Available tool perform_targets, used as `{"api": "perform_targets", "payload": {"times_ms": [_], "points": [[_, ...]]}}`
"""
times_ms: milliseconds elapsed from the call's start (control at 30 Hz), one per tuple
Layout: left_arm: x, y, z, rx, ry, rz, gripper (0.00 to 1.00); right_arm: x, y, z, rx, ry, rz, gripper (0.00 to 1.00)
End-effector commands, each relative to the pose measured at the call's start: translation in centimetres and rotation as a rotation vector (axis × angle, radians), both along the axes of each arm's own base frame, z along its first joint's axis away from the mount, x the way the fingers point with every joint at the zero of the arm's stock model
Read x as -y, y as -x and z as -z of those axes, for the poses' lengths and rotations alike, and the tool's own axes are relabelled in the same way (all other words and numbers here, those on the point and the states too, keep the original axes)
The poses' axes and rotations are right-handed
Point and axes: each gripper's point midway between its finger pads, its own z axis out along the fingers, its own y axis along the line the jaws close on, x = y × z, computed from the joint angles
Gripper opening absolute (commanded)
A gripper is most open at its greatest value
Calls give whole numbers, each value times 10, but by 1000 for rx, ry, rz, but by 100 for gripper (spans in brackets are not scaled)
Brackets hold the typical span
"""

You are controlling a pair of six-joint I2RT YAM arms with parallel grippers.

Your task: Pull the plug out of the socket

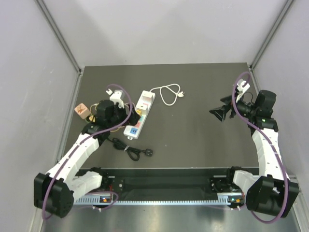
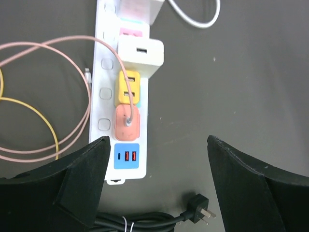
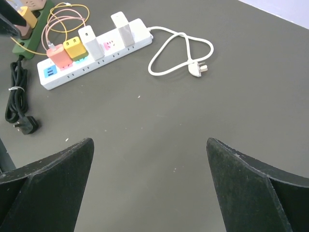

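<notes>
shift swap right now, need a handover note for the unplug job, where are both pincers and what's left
Left pincer: open, empty, above the near end of the power strip.
Right pincer: open, empty, well away from the strip.
Orange plug, yellow plug and white adapter all sit in the strip.
Done: nothing pulled yet.
Left: close on a plug, likely the orange one nearest the left pincer, and pull it out.
</notes>
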Motion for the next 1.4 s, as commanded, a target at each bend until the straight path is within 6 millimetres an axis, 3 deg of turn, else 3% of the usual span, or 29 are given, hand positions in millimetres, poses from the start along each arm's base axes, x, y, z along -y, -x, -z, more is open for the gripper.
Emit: {"api": "perform_targets", "payload": {"times_ms": [0, 367, 567, 933, 1367], "points": [[-2, -4, 2, -1, -104, -51, 86, -3, 3, -15, 73, 27, -40, 100], [-8, 10, 45, -92, -227, -152, 79, -4, 4, -13, 67, 27, -46, 100], [1, 4, 56, -133, -237, -153, 79, -4, 3, -11, 62, 28, -49, 100], [-3, -8, 76, -131, -297, -177, 78, -2, 1, -7, 46, 28, -50, 100], [1, -32, 91, -149, -370, -180, 57, -3, 2, -5, 38, 30, -60, 100]]}}
